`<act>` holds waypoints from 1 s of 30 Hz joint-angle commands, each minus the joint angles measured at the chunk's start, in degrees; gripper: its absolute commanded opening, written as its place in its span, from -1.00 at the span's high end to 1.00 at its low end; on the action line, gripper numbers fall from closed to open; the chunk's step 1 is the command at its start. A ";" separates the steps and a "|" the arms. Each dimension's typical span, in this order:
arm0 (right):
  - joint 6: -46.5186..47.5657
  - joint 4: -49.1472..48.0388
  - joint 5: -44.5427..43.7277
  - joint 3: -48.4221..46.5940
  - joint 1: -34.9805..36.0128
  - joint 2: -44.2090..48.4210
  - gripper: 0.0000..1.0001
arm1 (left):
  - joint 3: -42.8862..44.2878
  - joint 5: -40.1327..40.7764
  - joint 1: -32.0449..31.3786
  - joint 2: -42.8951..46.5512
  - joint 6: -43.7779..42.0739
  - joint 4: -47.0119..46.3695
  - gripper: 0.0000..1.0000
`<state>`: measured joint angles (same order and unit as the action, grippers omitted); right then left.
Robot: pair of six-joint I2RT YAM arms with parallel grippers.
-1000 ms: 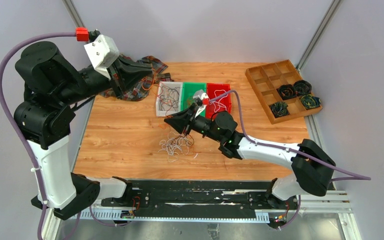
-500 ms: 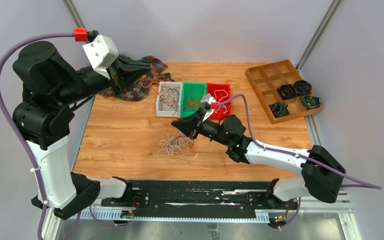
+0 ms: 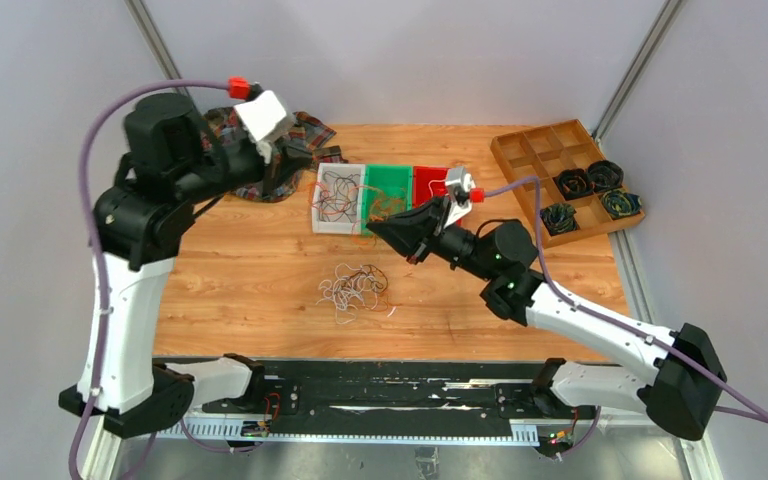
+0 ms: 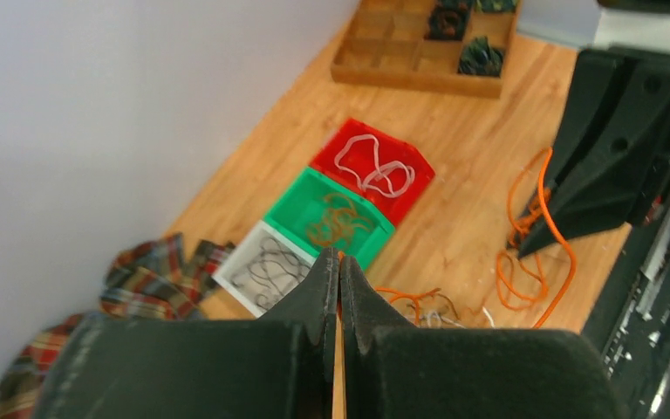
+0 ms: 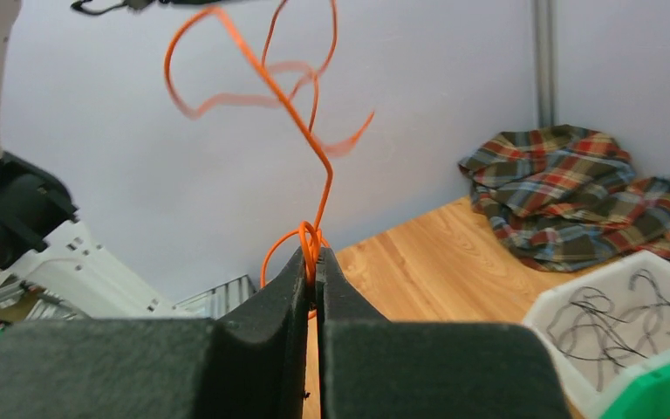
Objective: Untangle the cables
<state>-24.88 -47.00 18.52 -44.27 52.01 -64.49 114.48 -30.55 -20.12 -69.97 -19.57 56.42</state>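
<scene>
Delivery of one freed strand, judged as the step in hand: a single wire on its way to its colour bin. Right gripper (image 3: 375,225) poised above the pale wooden tabletop (image 3: 240,270) just right of centre, nose toward 9 o'clock, jaws pressed together on a thin orange wire (image 5: 314,166). Loops of it curling upward in the right wrist view and dangling beside the black fingers in the left wrist view. Hovers at the near edge of the green plastic bin (image 3: 390,168), already stocked with orange-brown strands, at 12 o'clock on the table. White plastic bin (image 3: 316,205) of black strands touching it on the 9 o'clock side, red plastic bin (image 3: 428,175) of pale strands on the 3 o'clock side.

Loose tangled bunch of white, black and brown cables (image 3: 355,290) lying toward 6 o'clock, well apart from both grippers. Left gripper (image 4: 338,266) high at 10 o'clock above a crumpled plaid cloth (image 5: 567,179), fingers closed on a thin orange wire. Wooden compartment tray (image 3: 505,150) with dark wound coils (image 3: 585,183) at 2 o'clock, out of play.

Next move, as a judgement: shift slightly toward 12 o'clock until the dangling loops hang over the green bin, lower, then part the jaws. Some risk of the springy wire draping over a wall into the white bin.
</scene>
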 commanded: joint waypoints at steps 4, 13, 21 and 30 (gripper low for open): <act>0.67 8.72 -1.29 -5.83 -9.53 -7.44 0.93 | -7.97 5.65 -3.20 -6.94 -2.60 -5.96 0.99; 11.00 19.54 -14.35 -17.92 -14.76 -28.10 0.55 | -3.49 14.30 -3.43 -25.14 0.17 -17.30 0.99; 11.86 24.63 -16.97 -20.96 -17.58 -32.67 -0.36 | 0.76 17.83 -3.40 -36.18 3.49 -26.88 0.99; 8.46 20.40 -17.73 -5.80 -19.04 -20.04 -0.26 | 1.88 16.52 -3.42 -40.58 6.10 -31.61 0.99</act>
<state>-14.66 -23.49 2.09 -55.24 34.20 -90.59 114.37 -13.87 -23.24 -110.21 -15.18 30.06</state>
